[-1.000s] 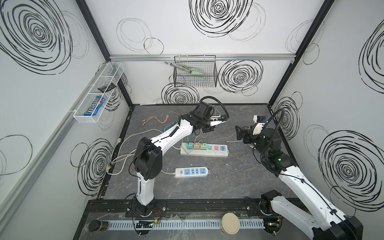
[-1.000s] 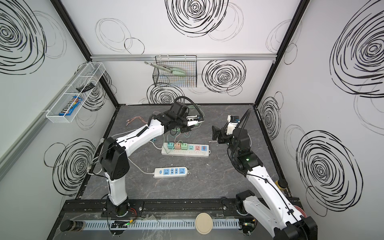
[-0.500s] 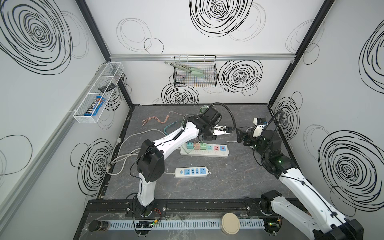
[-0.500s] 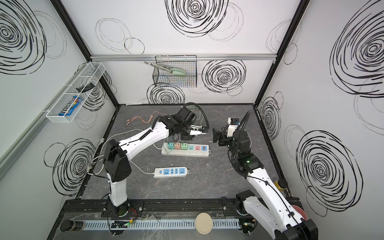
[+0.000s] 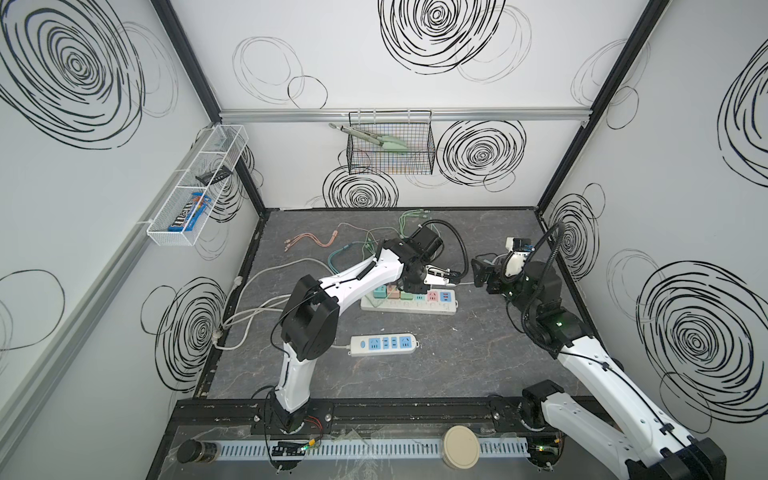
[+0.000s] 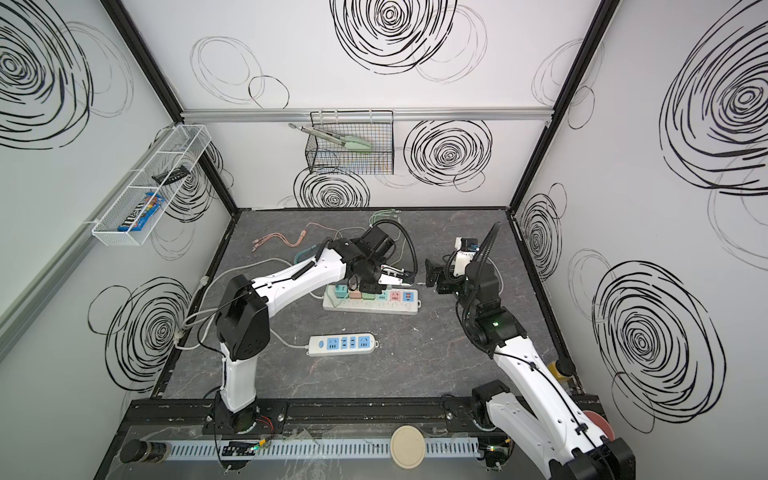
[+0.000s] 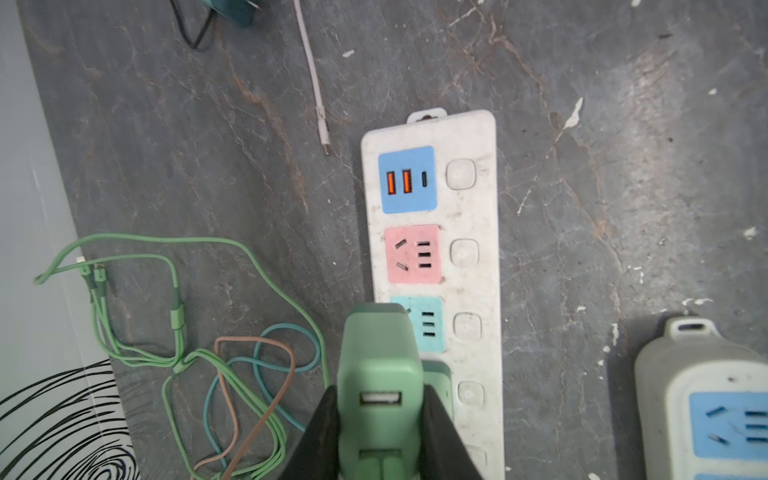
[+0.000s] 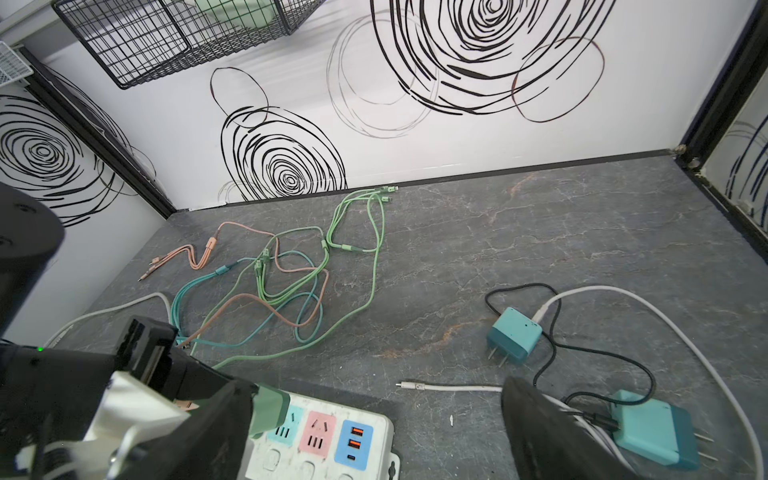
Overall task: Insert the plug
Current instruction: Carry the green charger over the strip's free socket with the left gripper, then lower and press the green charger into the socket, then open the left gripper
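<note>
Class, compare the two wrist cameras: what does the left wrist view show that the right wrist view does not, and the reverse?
Left wrist only: the USB port on the green plug clamped in the left gripper, and a second power strip with blue sockets. Right wrist only: the black wire basket on the wall and the orange cable's connector end. Both: the white power strip, its pink socket, the green cables.

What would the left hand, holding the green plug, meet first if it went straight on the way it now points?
Most likely the white power strip: the left hand carries the green plug right at the strip's teal socket. Depth is unclear, so the gap cannot be judged.
</note>
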